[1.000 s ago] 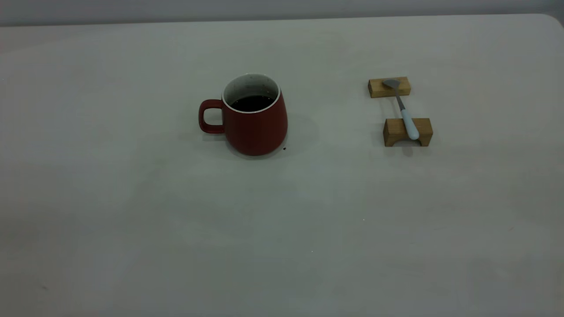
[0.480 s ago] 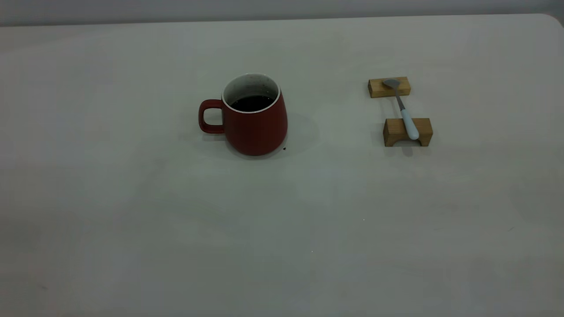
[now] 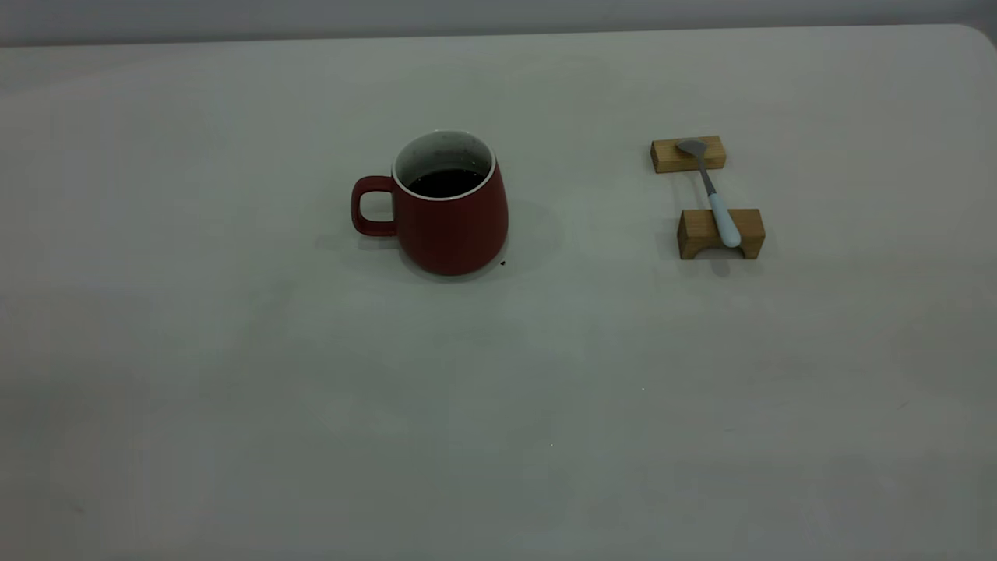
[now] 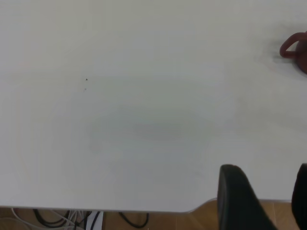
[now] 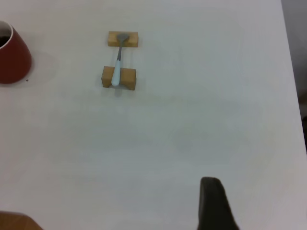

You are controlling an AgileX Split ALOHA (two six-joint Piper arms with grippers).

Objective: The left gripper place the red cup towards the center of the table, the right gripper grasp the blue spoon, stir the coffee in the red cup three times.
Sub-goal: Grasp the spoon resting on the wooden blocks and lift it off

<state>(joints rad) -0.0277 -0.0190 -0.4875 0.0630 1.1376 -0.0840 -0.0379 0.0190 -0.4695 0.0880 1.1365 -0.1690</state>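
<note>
The red cup (image 3: 452,222) stands upright near the middle of the table (image 3: 498,405), its handle pointing left, with dark coffee (image 3: 445,182) inside. The blue spoon (image 3: 720,212) lies across two tan wooden blocks to the cup's right. Neither gripper shows in the exterior view. In the left wrist view my left gripper (image 4: 266,191) hangs open and empty over the table's near edge, the red cup (image 4: 296,50) far off. In the right wrist view one finger (image 5: 213,203) of my right gripper (image 5: 264,201) shows with wide empty space beside it, far from the blue spoon (image 5: 117,67) and the red cup (image 5: 12,55).
The far wooden block (image 3: 688,154) carries the spoon's bowl and the near arched block (image 3: 720,234) carries its handle. The table's rounded corner (image 3: 977,35) lies at the back right. Wooden floor (image 4: 158,223) and cables (image 4: 48,219) show past the table's edge.
</note>
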